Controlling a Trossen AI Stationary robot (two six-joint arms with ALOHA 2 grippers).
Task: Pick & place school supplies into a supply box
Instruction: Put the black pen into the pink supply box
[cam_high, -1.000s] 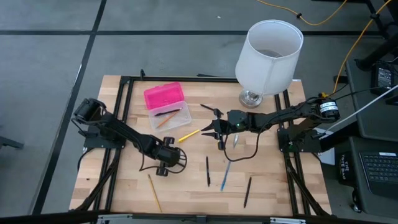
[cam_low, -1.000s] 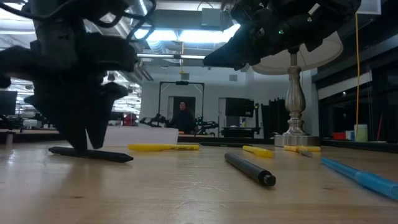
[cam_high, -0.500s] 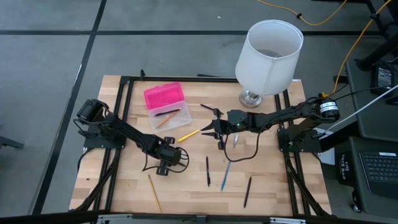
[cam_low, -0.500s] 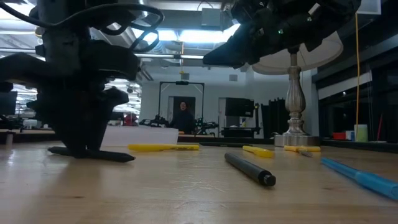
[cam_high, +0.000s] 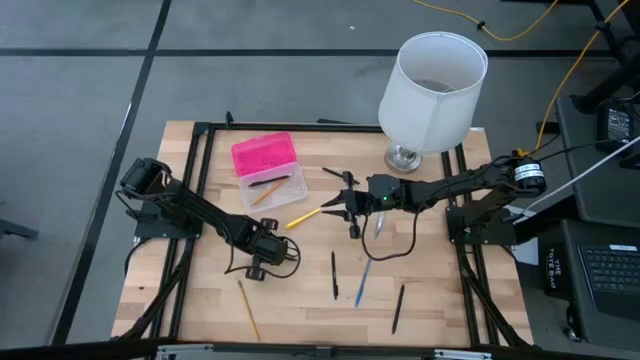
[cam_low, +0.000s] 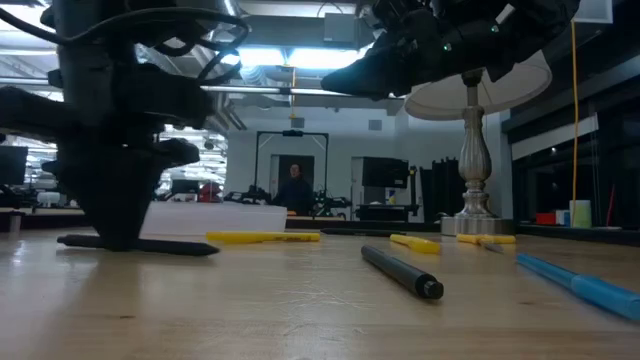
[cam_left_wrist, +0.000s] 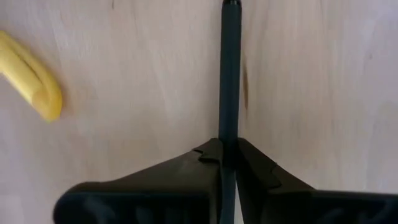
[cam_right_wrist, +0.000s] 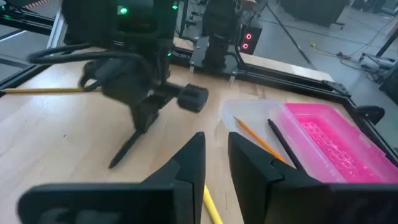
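My left gripper (cam_high: 270, 258) points down at the table's near left and is shut on a black pen (cam_left_wrist: 229, 74) that lies on the wood (cam_low: 170, 247). The supply box stands at the far left. Its pink lid (cam_high: 264, 155) is beside its clear base (cam_high: 272, 188), which holds an orange pencil and a black pen (cam_right_wrist: 280, 140). My right gripper (cam_right_wrist: 214, 152) hovers open over the table's middle (cam_high: 338, 207), nothing between its fingers. A yellow pencil (cam_high: 305, 216), a black pen (cam_high: 334, 275), a blue pen (cam_high: 361, 283) and another black pen (cam_high: 398, 308) lie loose. My left gripper pinches the black pen's shaft (cam_left_wrist: 229, 134) between its two fingers (cam_left_wrist: 252, 165), nearer one end than the other. The fingers come from above, pointing down, and stand across the pen. The pen lies flat on the table (cam_low: 190, 249).
A white-shaded lamp (cam_high: 432, 90) stands at the far right. A thin yellow pencil (cam_high: 248, 310) lies near the front edge, left of centre. A black frame (cam_high: 205, 140) runs along the table's sides. A yellow item's end (cam_left_wrist: 34, 87) lies close to the held pen.
My left gripper has shut its fingers on the black pen, which still lies on the table. The right arm has kept its place.
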